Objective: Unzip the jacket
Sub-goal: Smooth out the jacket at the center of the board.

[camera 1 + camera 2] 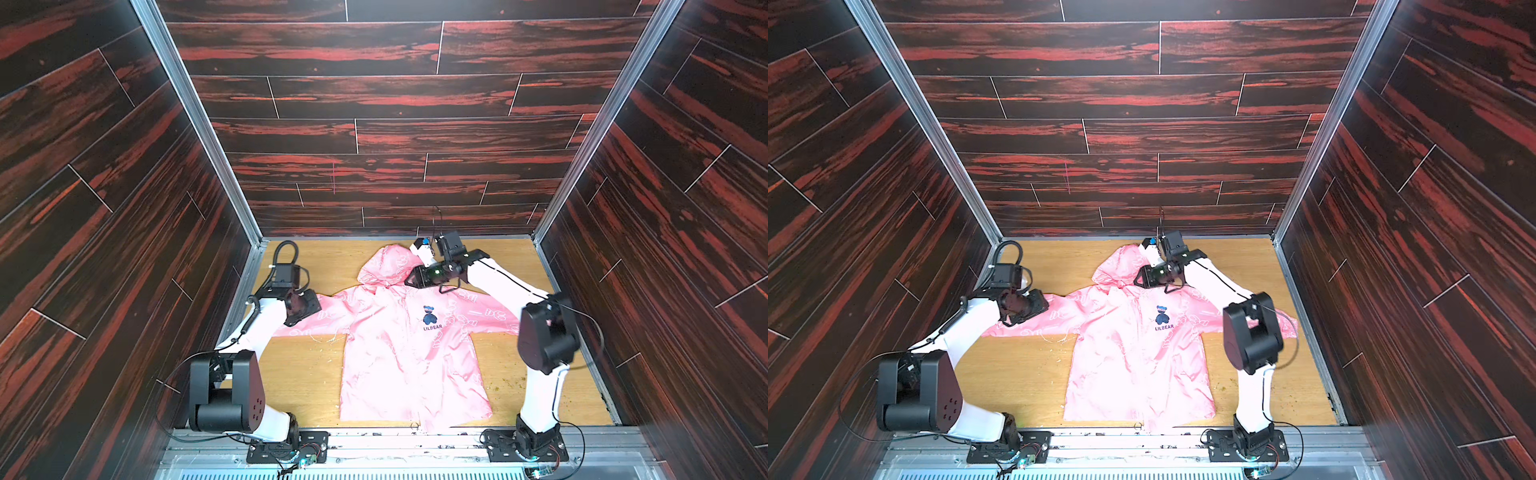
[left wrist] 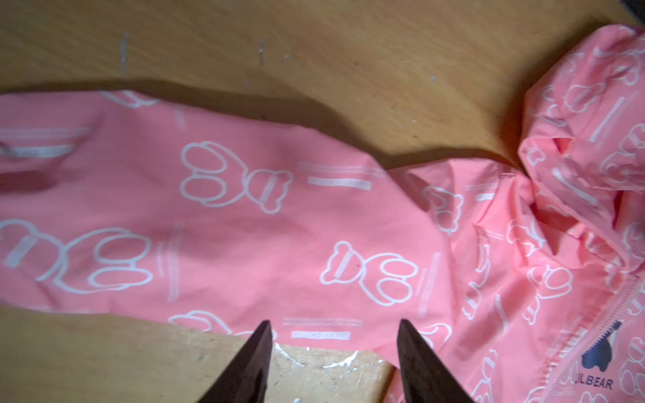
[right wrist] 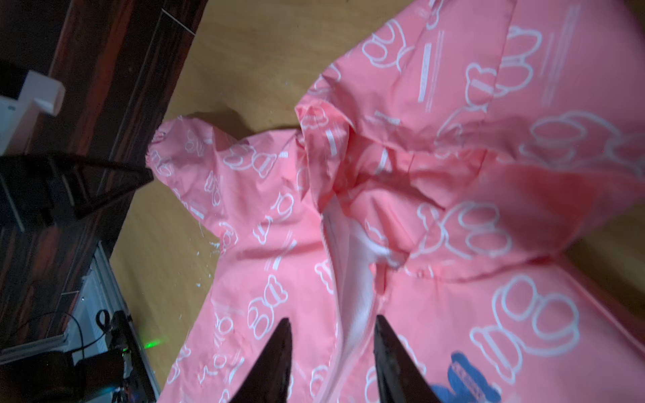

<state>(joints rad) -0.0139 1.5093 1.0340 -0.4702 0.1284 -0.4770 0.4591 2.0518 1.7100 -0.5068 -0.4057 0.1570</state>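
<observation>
In both top views the jacket (image 1: 407, 361) (image 1: 1133, 361) lies front up on the wooden table (image 1: 299, 374), in the lower centre of the frame, with its hood toward the back wall and its sleeves spread out. The left gripper (image 1: 307, 309) (image 1: 1038, 307) hangs over the sleeve at centre left. The right gripper (image 1: 409, 280) (image 1: 1140, 280) sits at the base of the hood, above the bear logo (image 1: 430, 316).

In the left wrist view, the left gripper (image 2: 335, 349) has its fingers apart with nothing between them, over the sleeve's edge.

In the right wrist view, the right gripper (image 3: 333, 349) has its fingers released too, straddling the zipper (image 3: 352, 279), where a little white lining shows at the collar. I cannot make out the zip pull.

The step in hand looks like the reach for the pull, with the front closed almost all the way. Next, the right fingers need to find and pinch that pull, while the left arm likely has to pin the cloth so it doesn't bunch.
</observation>
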